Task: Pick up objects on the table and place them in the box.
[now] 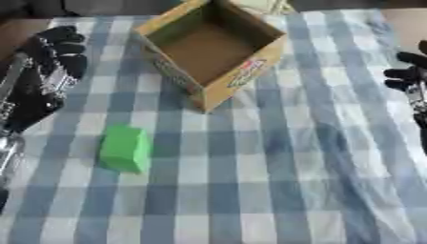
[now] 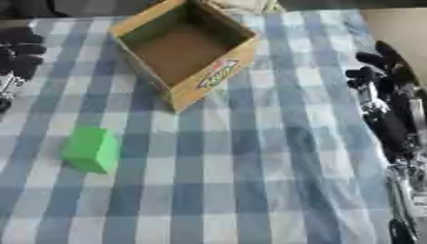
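Note:
A green block (image 1: 125,148) lies on the blue-and-white checked cloth, left of centre. An open cardboard box (image 1: 211,47) stands beyond it at the top centre, turned corner-on, and I see nothing inside. My left hand (image 1: 52,62) hovers at the left edge, above and left of the block, fingers relaxed and holding nothing. At the right edge my right hand (image 2: 385,76) is raised with its fingers up, also holding nothing, well away from both box and block.
The checked cloth (image 1: 275,181) covers the table; its near and right parts are bare. Brown table surface (image 2: 400,28) shows past the cloth at the top right corner. Dark shapes lie beyond the far edge.

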Motion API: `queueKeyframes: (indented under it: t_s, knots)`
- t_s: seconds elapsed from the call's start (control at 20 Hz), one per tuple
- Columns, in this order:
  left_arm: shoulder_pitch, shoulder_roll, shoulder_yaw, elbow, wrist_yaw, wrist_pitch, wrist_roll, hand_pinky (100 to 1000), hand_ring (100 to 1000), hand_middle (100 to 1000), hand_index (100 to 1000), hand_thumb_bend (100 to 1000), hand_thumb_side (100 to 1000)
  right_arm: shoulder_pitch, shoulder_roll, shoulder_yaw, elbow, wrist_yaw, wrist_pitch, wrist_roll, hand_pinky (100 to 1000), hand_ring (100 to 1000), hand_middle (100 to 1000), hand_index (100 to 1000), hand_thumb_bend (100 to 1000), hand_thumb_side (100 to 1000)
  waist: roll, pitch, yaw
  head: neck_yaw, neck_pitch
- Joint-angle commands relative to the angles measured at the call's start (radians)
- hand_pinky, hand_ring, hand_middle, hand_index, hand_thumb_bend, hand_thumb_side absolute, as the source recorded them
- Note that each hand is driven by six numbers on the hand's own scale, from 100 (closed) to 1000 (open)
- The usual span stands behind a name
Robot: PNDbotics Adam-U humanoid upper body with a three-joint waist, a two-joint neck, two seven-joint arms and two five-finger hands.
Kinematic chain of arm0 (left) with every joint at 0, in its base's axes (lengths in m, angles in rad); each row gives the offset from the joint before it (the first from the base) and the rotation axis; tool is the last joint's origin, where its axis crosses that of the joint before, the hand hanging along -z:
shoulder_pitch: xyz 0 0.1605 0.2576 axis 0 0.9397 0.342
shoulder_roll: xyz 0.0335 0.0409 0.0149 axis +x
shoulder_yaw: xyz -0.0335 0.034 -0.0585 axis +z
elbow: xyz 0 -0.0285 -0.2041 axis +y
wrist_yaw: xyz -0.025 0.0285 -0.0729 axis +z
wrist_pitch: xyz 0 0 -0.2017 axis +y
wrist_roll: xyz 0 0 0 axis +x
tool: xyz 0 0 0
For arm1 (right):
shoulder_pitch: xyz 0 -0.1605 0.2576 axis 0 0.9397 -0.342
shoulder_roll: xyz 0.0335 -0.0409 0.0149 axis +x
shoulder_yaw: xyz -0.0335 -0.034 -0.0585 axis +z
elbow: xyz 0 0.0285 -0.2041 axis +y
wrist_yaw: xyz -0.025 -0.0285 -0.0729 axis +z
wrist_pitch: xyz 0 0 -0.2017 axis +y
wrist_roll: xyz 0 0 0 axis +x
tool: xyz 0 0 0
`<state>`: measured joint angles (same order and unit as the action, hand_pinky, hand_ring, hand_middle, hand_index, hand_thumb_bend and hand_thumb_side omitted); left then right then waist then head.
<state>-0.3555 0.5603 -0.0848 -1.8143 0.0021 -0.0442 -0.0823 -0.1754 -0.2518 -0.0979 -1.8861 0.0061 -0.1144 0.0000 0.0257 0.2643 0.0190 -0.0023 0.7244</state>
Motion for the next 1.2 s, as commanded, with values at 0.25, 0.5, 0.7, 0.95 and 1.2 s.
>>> queueKeyframes:
  t_s: [0.25,0.5,0.7,0.95,1.2]
  knots:
    - [-0.040,0.140,-0.033,-0.024,-0.058,-0.010,-0.117,822,817,783,893,376,513,-0.005,-0.020,0.001,-0.009,-0.004,-0.002,0.005,763,758,817,970,109,549,0.004,-0.017,-0.006,0.007,-0.006]
    - [-0.057,0.173,-0.041,-0.023,-0.097,-0.017,-0.206,823,817,785,896,383,484,-0.004,-0.020,0.001,-0.008,-0.004,-0.002,0.006,763,758,817,971,109,549,0.006,-0.017,-0.009,0.007,-0.009]
    - [-0.082,0.197,-0.055,-0.016,-0.127,-0.015,-0.281,820,814,782,894,382,462,-0.004,-0.021,0.003,-0.008,-0.001,-0.001,0.019,764,759,818,971,109,505,0.009,-0.018,-0.011,0.007,-0.010]
    - [-0.104,0.198,-0.052,-0.007,-0.139,-0.013,-0.355,820,812,779,892,388,457,-0.003,-0.021,0.003,-0.006,0.011,-0.001,0.042,766,760,818,972,122,474,0.010,-0.019,-0.013,0.006,-0.011]
    - [-0.131,0.211,-0.069,0.001,-0.170,-0.015,-0.411,819,810,779,892,412,447,-0.003,-0.021,0.003,-0.005,0.013,0.001,0.053,765,760,819,972,122,477,0.013,-0.020,-0.014,0.006,-0.011]
